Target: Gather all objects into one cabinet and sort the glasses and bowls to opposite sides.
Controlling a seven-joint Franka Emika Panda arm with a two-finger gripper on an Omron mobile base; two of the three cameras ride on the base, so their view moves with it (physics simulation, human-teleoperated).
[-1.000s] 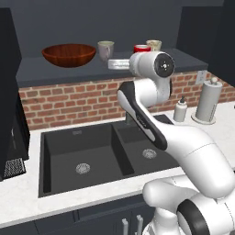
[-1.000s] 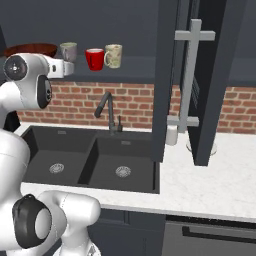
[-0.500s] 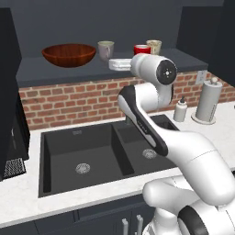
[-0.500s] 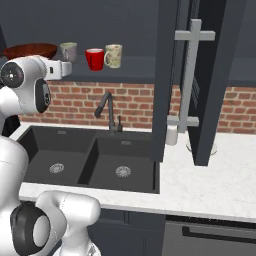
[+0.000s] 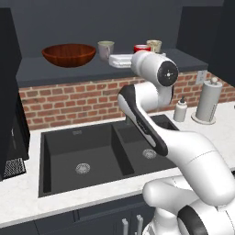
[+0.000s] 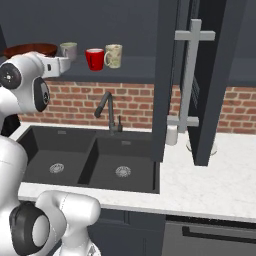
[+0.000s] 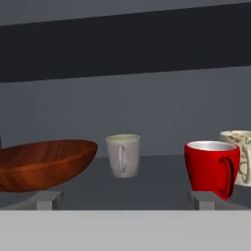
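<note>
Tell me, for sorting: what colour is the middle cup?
Glossy bright red cup, clearest in hand view.

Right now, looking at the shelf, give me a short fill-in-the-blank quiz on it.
1. The cup nearest the bowl is pale ____.
2. The red cup stands between the grey cup and the ____ cup.
3. The claw is ____, holding nothing.
4. Below the shelf runs a ____ wall.

Missing words: grey; beige patterned; open; brick

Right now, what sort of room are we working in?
A kitchen, by the look of it: a double sink with a faucet below a brick wall, and a cabinet shelf holding cups and a bowl.
</note>
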